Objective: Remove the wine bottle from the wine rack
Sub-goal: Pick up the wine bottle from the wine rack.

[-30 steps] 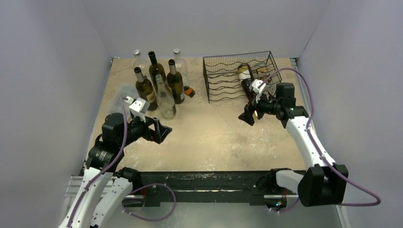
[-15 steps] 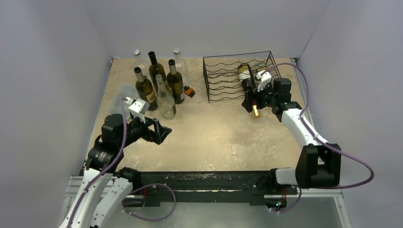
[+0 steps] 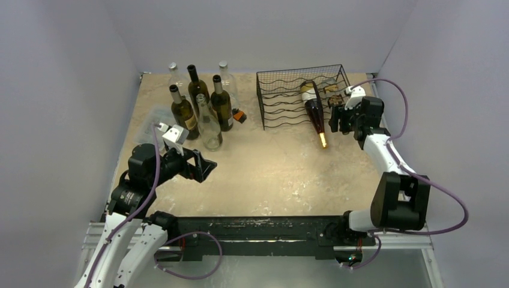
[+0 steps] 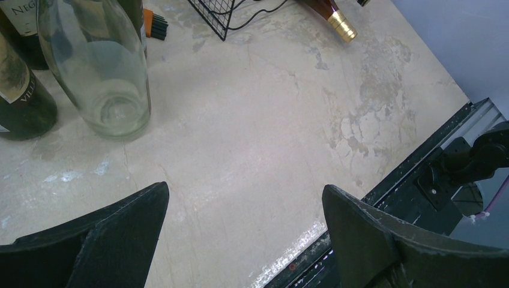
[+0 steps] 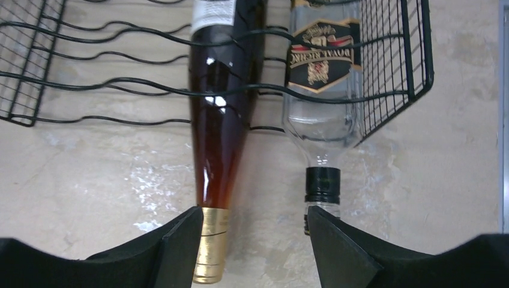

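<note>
The black wire wine rack point(image 3: 282, 99) lies at the back right of the table, and its mesh end point(image 5: 390, 48) shows in the right wrist view. A brown wine bottle point(image 3: 313, 108) with a gold foil cap point(image 5: 210, 246) lies in it, neck sticking out toward the front. Beside it lies a clear bottle point(image 5: 321, 78) with a black cap. My right gripper point(image 3: 334, 120) point(image 5: 255, 210) is open above the table, one finger by the gold cap, the other over the clear bottle's neck. It grips nothing. My left gripper point(image 3: 204, 165) point(image 4: 246, 198) is open and empty.
Several bottles point(image 3: 201, 105) stand at the back left, a clear glass one point(image 4: 102, 66) nearest my left gripper. A small orange and black object point(image 3: 239, 116) lies between them and the rack. A clear plastic box point(image 3: 155, 117) sits by the left wall.
My right arm has swung right and back, from in front of the brown bottle's neck to the rack's right end. The left arm has not moved.
</note>
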`<state>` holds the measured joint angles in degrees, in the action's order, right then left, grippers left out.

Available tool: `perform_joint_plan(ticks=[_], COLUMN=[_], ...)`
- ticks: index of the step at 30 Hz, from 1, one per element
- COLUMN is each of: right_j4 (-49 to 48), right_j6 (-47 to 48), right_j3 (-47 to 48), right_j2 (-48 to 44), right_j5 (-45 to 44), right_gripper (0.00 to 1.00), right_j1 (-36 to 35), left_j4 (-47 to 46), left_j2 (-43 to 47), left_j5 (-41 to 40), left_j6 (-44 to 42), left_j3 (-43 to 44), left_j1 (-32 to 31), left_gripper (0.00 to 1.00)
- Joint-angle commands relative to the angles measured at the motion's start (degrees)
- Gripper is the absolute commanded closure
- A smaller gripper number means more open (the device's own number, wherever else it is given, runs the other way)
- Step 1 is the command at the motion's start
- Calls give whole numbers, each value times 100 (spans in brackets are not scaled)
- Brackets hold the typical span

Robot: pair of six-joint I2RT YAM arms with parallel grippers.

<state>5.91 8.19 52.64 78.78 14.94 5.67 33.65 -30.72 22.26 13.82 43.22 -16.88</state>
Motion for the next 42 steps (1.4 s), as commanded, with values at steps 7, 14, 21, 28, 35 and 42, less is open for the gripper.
perform_joint_plan(ticks=[7,14,21,28,35,42], right_j4=[-59,-1,182,225,379,389], right_j6=[174,217,309,402,438,447], right_j3=[680,1029,1369,1459,1666,1721], right_j2=[1035,1519,1979,2241,2501,2616], right_j5=[-501,-641,-662,-772,-793,-834], right_gripper=[34,34,34,37,49,54], right_j1=[224,250,268,273,271,277], left_j4=[-80,-78,-75,-81,-84,-84], left_j2=[31,22,22,5,11,-4], left_j5=[-29,-29,-38,-15,-29,-29], left_j6=[-134,-134,-135,-133,-139,-143], left_j3=[-15,-16,-15,-15,-13,-15], left_j1=[27,27,27,27,27,27], left_gripper=[0,0,0,0,0,0])
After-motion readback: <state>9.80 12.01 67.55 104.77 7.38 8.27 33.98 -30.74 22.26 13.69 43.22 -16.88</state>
